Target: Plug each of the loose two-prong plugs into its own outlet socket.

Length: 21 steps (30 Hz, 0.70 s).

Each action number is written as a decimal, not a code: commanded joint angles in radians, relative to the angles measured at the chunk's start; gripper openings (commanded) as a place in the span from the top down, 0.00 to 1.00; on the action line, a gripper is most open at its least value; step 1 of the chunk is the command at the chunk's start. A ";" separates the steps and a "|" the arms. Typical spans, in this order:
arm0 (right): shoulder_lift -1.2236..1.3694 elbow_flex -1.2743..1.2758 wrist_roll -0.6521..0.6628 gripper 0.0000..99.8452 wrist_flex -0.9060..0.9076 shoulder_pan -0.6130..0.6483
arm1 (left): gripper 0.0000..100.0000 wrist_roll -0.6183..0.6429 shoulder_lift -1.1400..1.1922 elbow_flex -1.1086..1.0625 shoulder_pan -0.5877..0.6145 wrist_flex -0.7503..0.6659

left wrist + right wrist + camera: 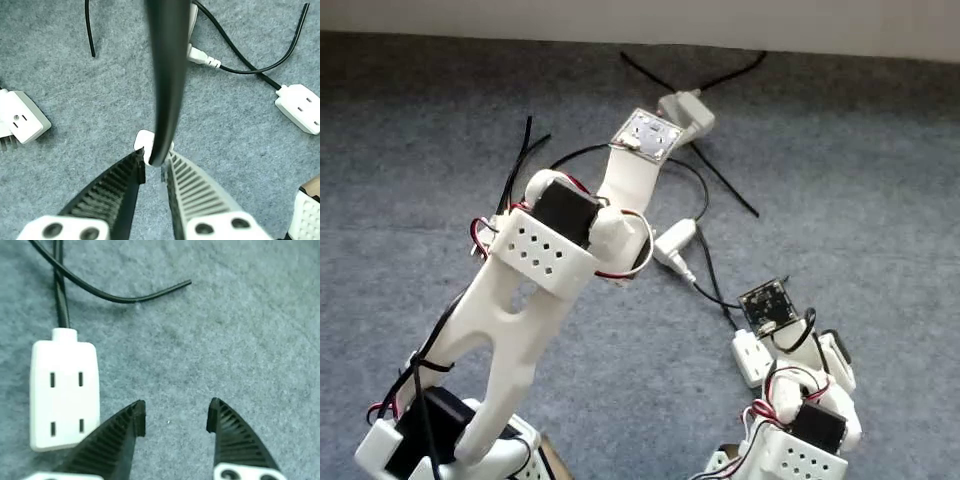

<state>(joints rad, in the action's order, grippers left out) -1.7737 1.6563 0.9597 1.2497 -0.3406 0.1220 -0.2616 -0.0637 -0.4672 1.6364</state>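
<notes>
My left gripper (pixel 152 162) is shut on a small white two-prong plug (pixel 145 142) held well above the grey carpet; the plug's black cable (pixel 167 75) rises toward the camera. A white outlet block (pixel 22 120) lies off to one side of it, also seen in the high view (pixel 685 112) just beyond the left wrist. A second white plug (pixel 675 245) lies mid-carpet, its cable crossing over that of a white outlet socket (pixel 752 357). My right gripper (pixel 175 420) stands open above bare carpet, just beside that outlet socket (pixel 62 392).
Loose black cables (pixel 705 80) cross at the far edge of the carpet, and another cable end (pixel 150 292) lies beyond the right gripper. A pale wall strip (pixel 820 25) bounds the far side. Open carpet (pixel 860 200) stretches to the right.
</notes>
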 commanded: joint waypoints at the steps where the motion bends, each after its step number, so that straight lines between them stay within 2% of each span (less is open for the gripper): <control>1: 0.007 0.102 0.018 0.79 0.061 0.102 | 0.99 -0.008 -0.007 0.004 0.008 0.002; 3: 0.004 0.101 0.002 0.79 0.081 0.168 | 0.99 -0.008 -0.007 0.001 0.008 -0.018; 8: 0.002 0.033 -0.193 0.79 0.079 0.257 | 0.99 -0.008 0.001 -0.001 0.015 -0.026; 11: 0.013 -0.045 -0.189 0.79 0.087 0.205 | 0.99 -0.008 0.001 -0.001 0.015 -0.026; 15: 0.016 -0.165 -0.094 0.79 0.180 0.101 | 0.99 0.015 0.001 -0.036 0.015 -0.078; 18: 0.064 -0.170 -0.117 0.79 0.157 0.028 | 0.99 0.046 -0.007 -0.082 0.015 -0.137; 21: 0.231 -0.243 -0.152 0.79 0.143 -0.007 | 0.99 0.046 -0.007 -0.088 0.015 -0.147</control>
<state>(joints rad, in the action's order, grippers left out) -1.7200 1.6026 0.8170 1.3126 -0.3069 0.1542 -0.2570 -0.1557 -0.4672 1.5198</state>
